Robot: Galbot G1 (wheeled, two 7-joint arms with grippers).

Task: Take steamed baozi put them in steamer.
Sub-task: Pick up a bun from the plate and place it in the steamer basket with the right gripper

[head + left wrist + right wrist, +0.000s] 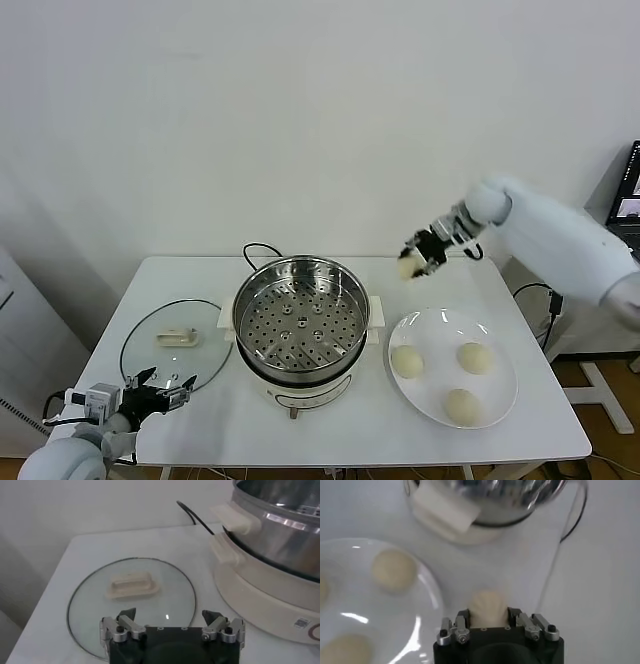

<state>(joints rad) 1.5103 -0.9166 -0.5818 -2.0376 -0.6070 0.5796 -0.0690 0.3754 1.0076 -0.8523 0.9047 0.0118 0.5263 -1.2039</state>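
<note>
My right gripper [415,258] is shut on one pale baozi [488,607] and holds it in the air behind the white plate [500,400], to the right of the steamer [300,320]. Three more baozi lie on the plate: one on its left side [406,361], one towards its right [474,357], one near its front [461,405]. The steamer's perforated tray [298,328] has nothing on it. My left gripper [160,389] is parked open at the table's front left, over the edge of the glass lid [131,600].
The glass lid [172,343] with its cream handle lies flat left of the steamer. A black cord [258,250] runs behind the pot. The steamer's white handle [444,511] faces the plate. A monitor [630,190] stands off the table at the far right.
</note>
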